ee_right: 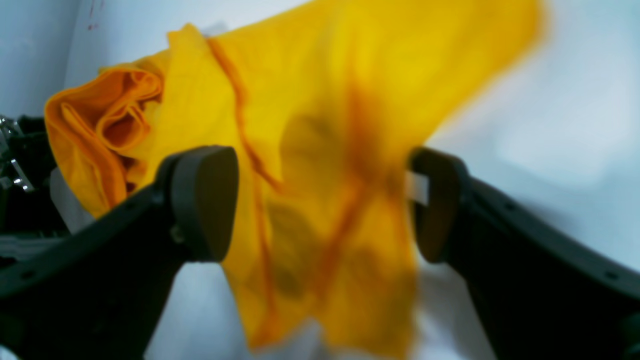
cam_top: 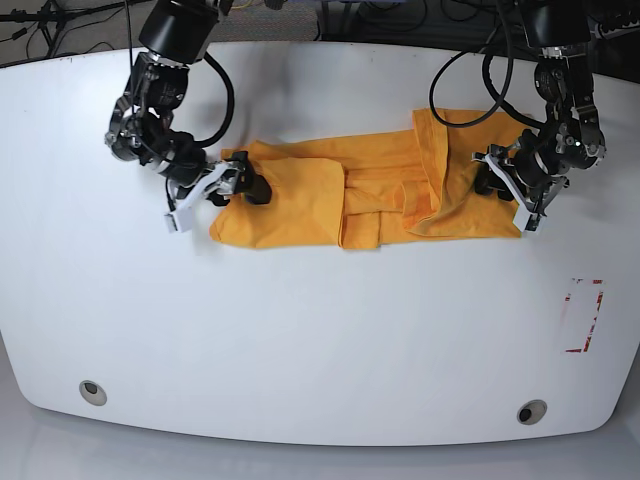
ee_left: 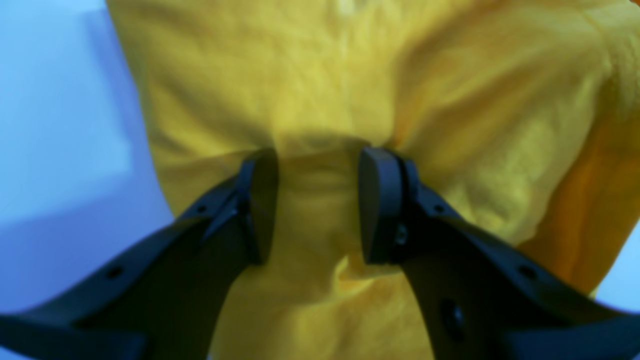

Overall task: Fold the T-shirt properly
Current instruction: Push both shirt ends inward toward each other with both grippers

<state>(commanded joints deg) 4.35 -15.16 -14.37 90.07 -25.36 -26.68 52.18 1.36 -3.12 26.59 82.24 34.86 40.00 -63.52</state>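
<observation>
A: Where is the mustard orange-yellow cotton T-shirt (cam_top: 340,195)?

B: On the white table (cam_top: 300,340), towards its far side, bunched into a band whose long axis runs left to right.

A: And the arms?

B: One at each end. The left gripper (ee_left: 317,205) is at the band's right end, jaws parted, cloth bulging between them but not pinched. The right gripper (ee_right: 320,205) is at the left end, spread wide, with fabric lying loosely in the gap.

A: Room to work?

B: Plenty; bare table lies nearer us.

No readable text, label or number on the T-shirt (cam_top: 330,195) or the table (cam_top: 320,340)
</observation>
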